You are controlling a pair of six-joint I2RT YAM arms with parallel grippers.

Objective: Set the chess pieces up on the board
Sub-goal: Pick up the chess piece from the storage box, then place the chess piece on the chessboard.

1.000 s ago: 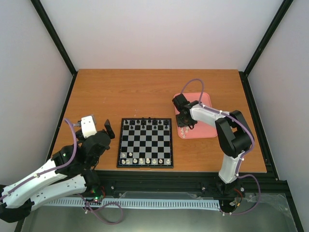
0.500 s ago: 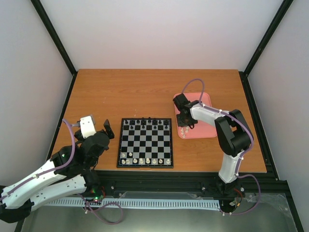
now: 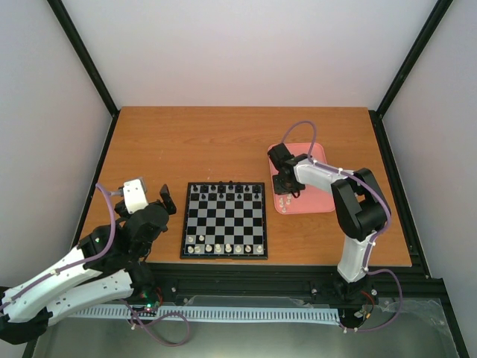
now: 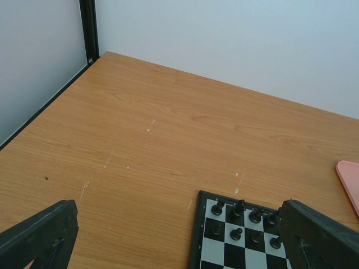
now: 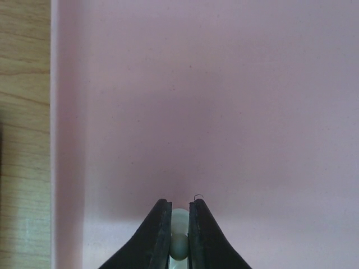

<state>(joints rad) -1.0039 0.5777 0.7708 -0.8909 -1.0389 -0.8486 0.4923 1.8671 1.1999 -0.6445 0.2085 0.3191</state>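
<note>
Spanning the floor of the cell, the wood-grain counter (image 3: 223, 142) carries every item. The left arm (image 3: 67, 280) reaches from the near left corner and ends above the counter's left edge, beside the board. The left jaws stand wide apart and hold nothing: one dark finger (image 4: 39, 235) shows at each lower corner of the left wrist view, with counter and the board's far left corner between them. The right arm (image 3: 358, 216) rises from the near right edge, folds back toward the left and points its wrist down into the tray. The board (image 3: 224, 221), a black-and-white checkered square with a thin black border, lies flat close to the counter's near edge, slightly left of centre. The pink tray (image 3: 317, 203) lies to the right of the board, near it but apart, about midway between the near and far edges. Black pieces (image 3: 223, 190) stand along the board's far edge. Cream-white chess pieces (image 3: 223, 248) stand in a row along the board's near edge, and a few more lie in the tray's near left corner. The right jaws are clamped on one cream-white piece (image 5: 179, 238), pinched between the two dark fingertips (image 5: 154, 235) above the tray floor. Whether that piece touches the floor cannot be told.
</note>
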